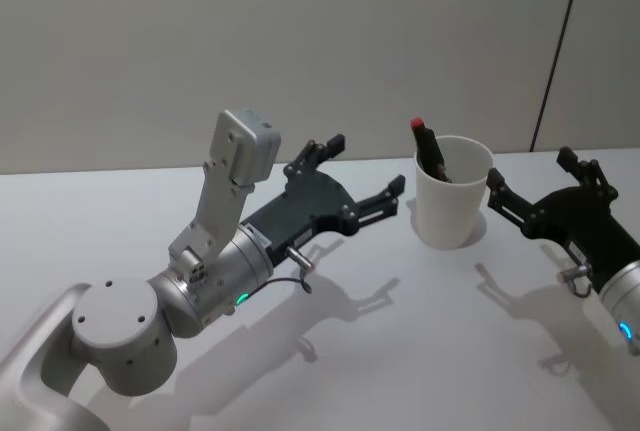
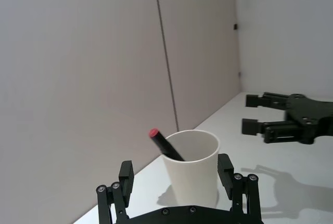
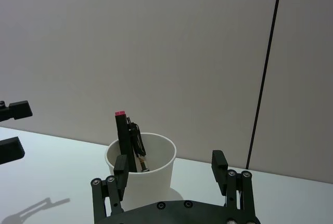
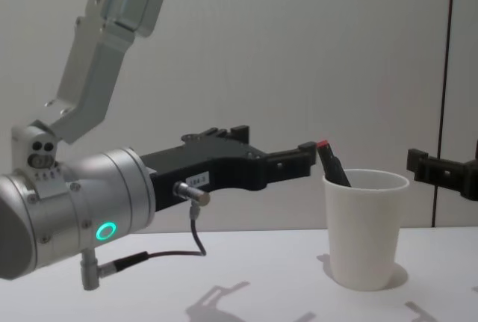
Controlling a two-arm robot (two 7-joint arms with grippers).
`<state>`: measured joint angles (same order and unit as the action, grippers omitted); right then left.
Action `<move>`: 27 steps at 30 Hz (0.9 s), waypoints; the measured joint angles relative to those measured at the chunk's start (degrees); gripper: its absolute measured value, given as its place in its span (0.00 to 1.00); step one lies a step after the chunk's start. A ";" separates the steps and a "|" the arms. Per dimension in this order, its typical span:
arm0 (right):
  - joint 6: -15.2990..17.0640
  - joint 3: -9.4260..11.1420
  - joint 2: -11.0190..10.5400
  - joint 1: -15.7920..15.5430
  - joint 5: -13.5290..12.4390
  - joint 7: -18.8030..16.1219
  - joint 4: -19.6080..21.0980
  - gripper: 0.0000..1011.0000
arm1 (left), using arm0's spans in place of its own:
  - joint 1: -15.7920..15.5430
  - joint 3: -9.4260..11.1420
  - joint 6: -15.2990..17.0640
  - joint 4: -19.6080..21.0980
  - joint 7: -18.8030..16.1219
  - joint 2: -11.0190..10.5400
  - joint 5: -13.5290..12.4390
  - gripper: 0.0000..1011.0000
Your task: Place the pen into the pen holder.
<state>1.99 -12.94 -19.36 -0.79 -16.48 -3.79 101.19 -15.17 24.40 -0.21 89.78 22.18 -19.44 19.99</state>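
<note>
Pen holder [image 1: 452, 206] upright on white table [image 1: 120, 221], between both claws. Pen [image 1: 430, 153] inside holder, leaning, red-capped end above rim on side toward left claw. Left claw [image 1: 365, 173] spread wide, empty, just beside holder, fingertip near pen's cap. Right claw [image 1: 530, 183] spread wide, empty, just beside holder's opposite side.

There is one pen holder [image 1: 452, 194], a white paper cup, standing on one bench [image 1: 120, 221]. Inside it there is one pen [image 1: 428, 151] with a red end. Two grippers are present: one left gripper [image 1: 365, 173] and one right gripper [image 1: 530, 183].
</note>
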 joint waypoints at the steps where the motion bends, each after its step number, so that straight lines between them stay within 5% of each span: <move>1: 0.00 0.00 0.00 0.00 0.01 0.00 0.00 0.99 | 0.10 0.10 0.06 0.19 -1.27 -0.14 -0.49 0.99; 27: -0.04 0.00 0.03 -0.05 0.02 -0.03 0.04 0.99 | 1.49 1.55 0.97 3.22 -19.94 -2.30 -7.90 0.99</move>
<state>1.95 -12.94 -19.33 -0.84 -16.46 -3.82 101.24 -13.68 25.95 0.76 93.00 2.24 -21.74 12.09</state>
